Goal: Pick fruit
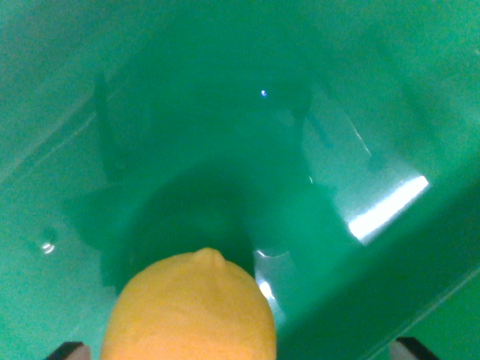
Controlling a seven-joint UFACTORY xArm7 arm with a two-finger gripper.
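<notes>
Looking thru the wrist view, I've got the cam aimed down into a glossy green bin [225, 112], so the arm's wrist is pitched toward its floor w/ the lens close to the contents. Filling the bottom centre of the frame is a yellow-orange fruit [189, 311], lemon-like, w/ a small nub at its top edge; it's cut off by the lower frame edge, right under the cam. Two dark fingertip corners peek in at the bottom: one at the wrist view's left [69, 350], one at the wrist view's right [417, 348]. The gripper [243, 349] therefore sits w/ its tips well apart, either side of the fruit. Can't tell if the pads touch the fruit or if it's actually held, since the contact zone is below the frame; the fruit's sides look clear of both tips. Fruit's dark shadow spreads on the bin floor just above it. Bright white light reflection streaks on the floor at the wrist view's right, small glints at centre top and far left. Bin walls slope up on both sides, blurry.
</notes>
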